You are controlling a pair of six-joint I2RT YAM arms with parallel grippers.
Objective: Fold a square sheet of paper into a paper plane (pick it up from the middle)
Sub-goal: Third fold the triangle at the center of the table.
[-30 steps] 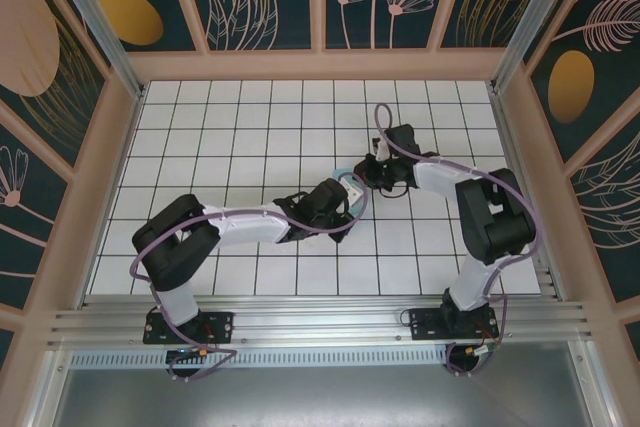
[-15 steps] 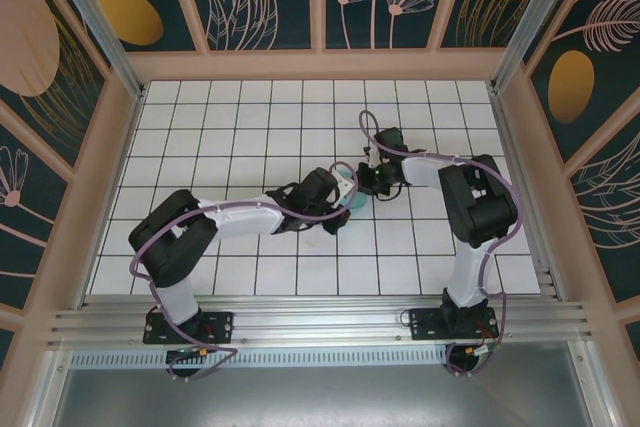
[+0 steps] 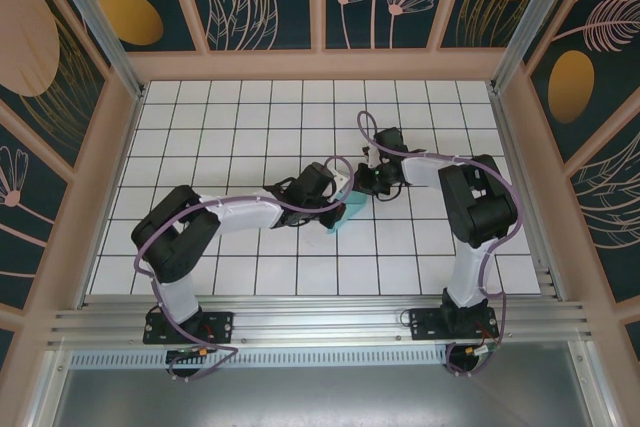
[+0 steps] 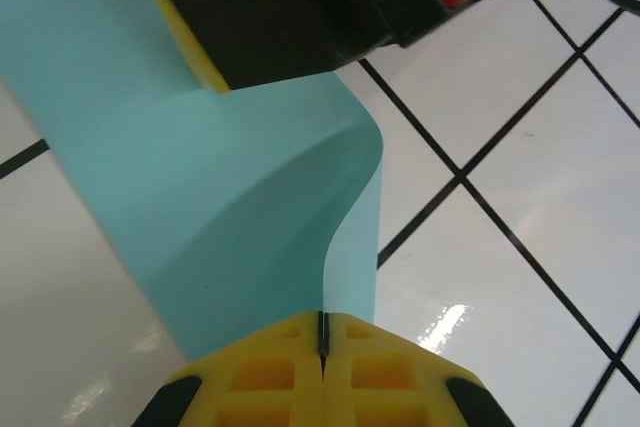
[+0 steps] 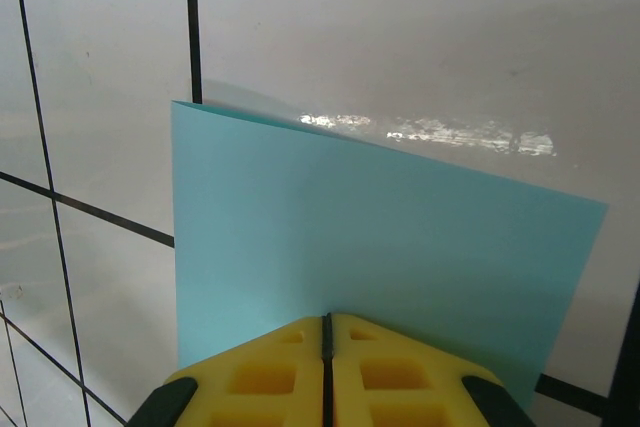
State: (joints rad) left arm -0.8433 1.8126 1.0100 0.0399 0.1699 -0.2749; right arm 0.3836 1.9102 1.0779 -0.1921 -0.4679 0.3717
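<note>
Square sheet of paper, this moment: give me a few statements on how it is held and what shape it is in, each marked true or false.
1. The left gripper and the right gripper are both shut on the square sheet of paper. True.
2. The sheet lies flat and untouched. False: both grippers pinch it by an edge.
3. In the left wrist view, the paper bows in a curve between the two grippers. True.
4. The paper is a slim pointed dart. False: in the right wrist view it is a broad panel with straight edges and a square corner, with no pointed nose.
</note>
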